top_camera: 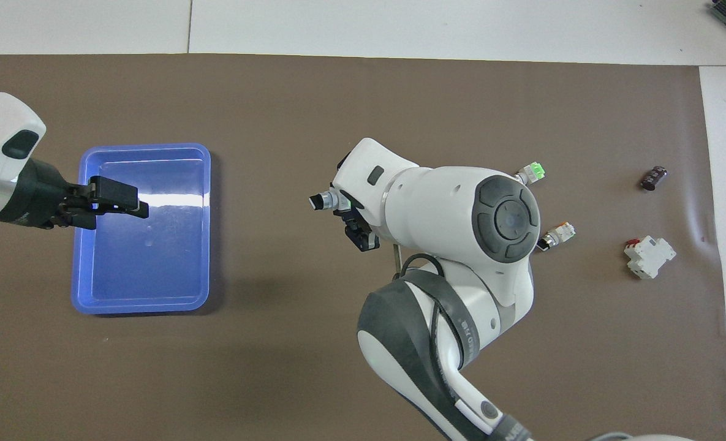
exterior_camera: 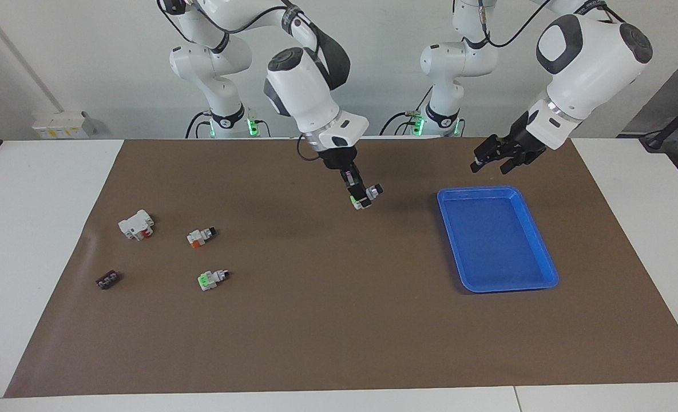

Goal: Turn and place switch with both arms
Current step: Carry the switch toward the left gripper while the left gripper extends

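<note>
1. Your right gripper (exterior_camera: 357, 191) hangs in the upper middle of the facing view, over the brown mat (exterior_camera: 339, 332), fingers clamped on the switch (exterior_camera: 364, 197), which is clear of the mat.
2. From overhead you get only the switch's black knob end poking out; the wrist hides the rest.
3. Your left gripper (exterior_camera: 492, 166) is up over the blue tray's (exterior_camera: 544, 280) rim, fingertips apart and holding nothing.
4. Overhead, the green-faced switch (exterior_camera: 211, 278) and the orange-sided switch (exterior_camera: 200, 236) show almost whole beside the right arm.
5. The white block (exterior_camera: 136, 224) and the dark piece (exterior_camera: 107, 280) lie in plain sight at the right arm's end.
</note>
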You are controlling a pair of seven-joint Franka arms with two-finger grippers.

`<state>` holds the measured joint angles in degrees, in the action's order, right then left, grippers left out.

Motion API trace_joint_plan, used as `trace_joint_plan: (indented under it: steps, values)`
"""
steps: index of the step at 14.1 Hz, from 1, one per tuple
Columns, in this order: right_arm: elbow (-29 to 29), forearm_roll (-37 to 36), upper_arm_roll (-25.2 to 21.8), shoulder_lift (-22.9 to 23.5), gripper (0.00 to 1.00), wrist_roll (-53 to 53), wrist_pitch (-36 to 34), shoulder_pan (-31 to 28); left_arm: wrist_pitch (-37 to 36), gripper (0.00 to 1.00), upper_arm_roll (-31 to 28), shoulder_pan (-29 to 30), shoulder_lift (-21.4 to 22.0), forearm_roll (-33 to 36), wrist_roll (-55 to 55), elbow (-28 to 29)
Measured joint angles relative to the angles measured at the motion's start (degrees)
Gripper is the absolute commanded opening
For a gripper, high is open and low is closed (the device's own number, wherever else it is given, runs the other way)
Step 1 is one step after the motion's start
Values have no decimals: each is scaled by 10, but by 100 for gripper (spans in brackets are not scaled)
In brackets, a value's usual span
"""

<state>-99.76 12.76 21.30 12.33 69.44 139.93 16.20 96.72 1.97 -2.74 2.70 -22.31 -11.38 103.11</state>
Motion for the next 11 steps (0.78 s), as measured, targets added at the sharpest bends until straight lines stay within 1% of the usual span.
trace_joint_plan:
  steps: [2,6,8,11]
  values:
    - [12,-10,0,0,0,-43,16,26,1,77,1,-2,5,-60,-53,8]
    - [13,-48,0,0,0,-103,24,48,16,61,1,-9,13,-150,-142,24]
    - [13,-65,0,0,0,-127,25,50,20,57,1,-12,14,-194,-165,26]
    - [14,-70,0,0,0,-135,28,50,23,55,1,-14,16,-226,-190,28]
